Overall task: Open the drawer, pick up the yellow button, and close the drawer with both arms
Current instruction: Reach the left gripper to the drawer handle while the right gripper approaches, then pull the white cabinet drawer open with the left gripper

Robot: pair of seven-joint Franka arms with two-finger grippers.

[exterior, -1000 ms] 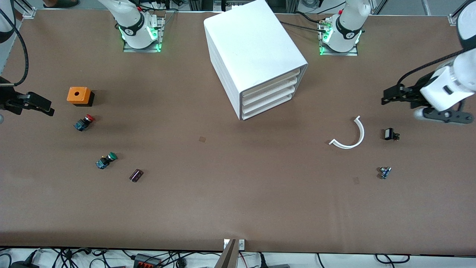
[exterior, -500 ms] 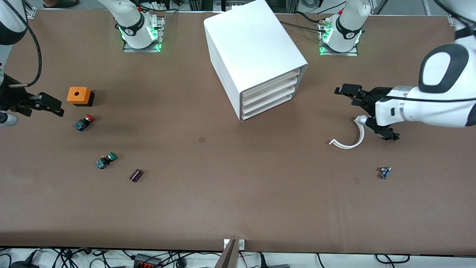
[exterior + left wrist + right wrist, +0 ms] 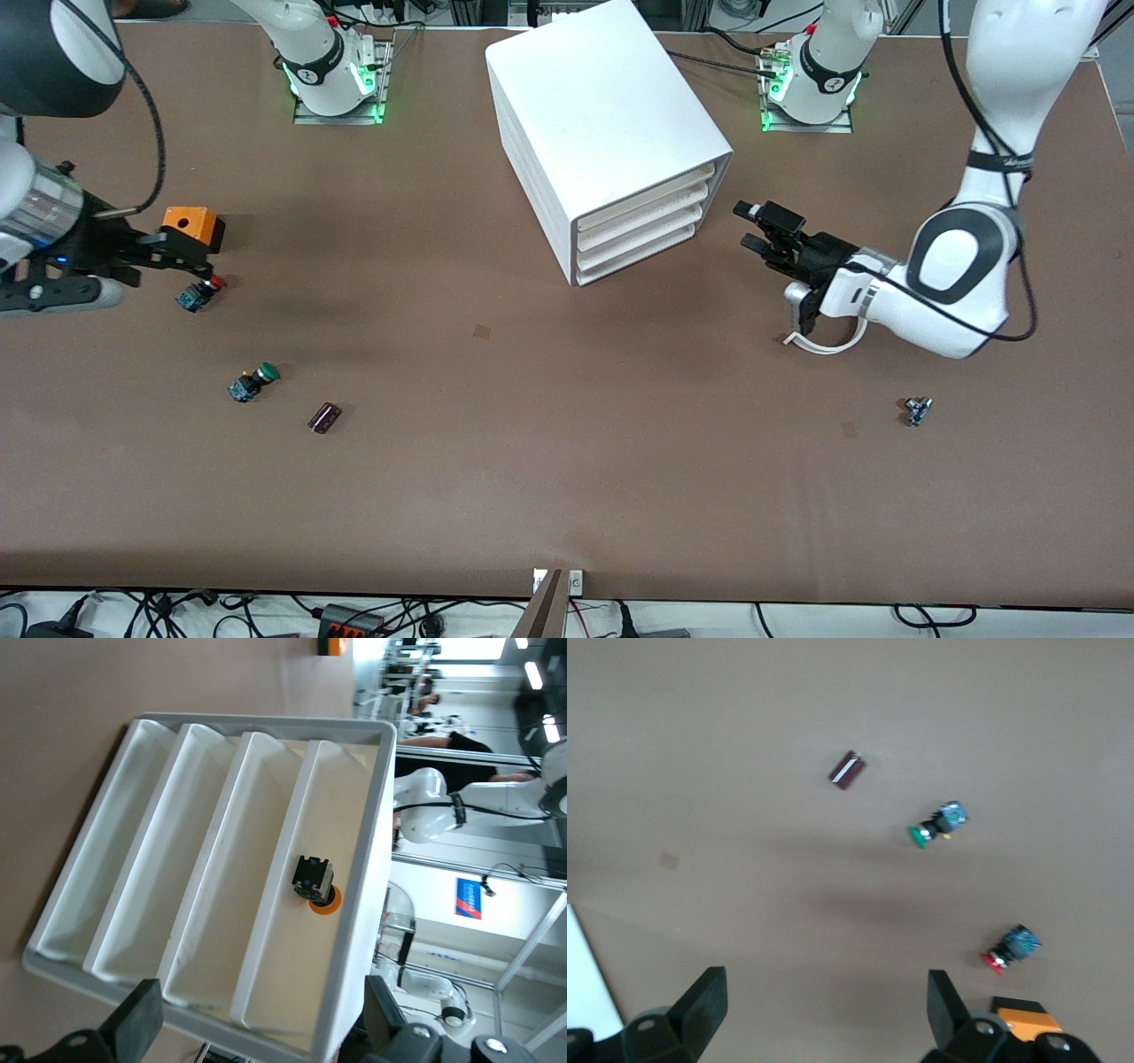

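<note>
The white cabinet (image 3: pixel 602 124) stands mid-table with all four drawers pushed in. The topmost drawer (image 3: pixel 651 189) shows in the left wrist view (image 3: pixel 288 979); the orange-capped button (image 3: pixel 314 881) lies inside it. My left gripper (image 3: pixel 766 229) is open and empty, facing the drawer fronts a short way off; it also shows in the left wrist view (image 3: pixel 257 1028). My right gripper (image 3: pixel 190 255) is open and empty, high over the table near the orange box and the red button; it also shows in the right wrist view (image 3: pixel 824 1010).
Toward the right arm's end lie an orange box (image 3: pixel 188 226), a red-capped button (image 3: pixel 199 292), a green-capped button (image 3: pixel 252 381) and a small dark part (image 3: pixel 324 417). A white curved strip (image 3: pixel 833 341) lies under the left arm, and a small blue part (image 3: pixel 917 410) lies nearer the camera.
The left arm has swung in from the table's end to face the cabinet's drawer fronts. The right gripper has moved in toward the orange box and the red button.
</note>
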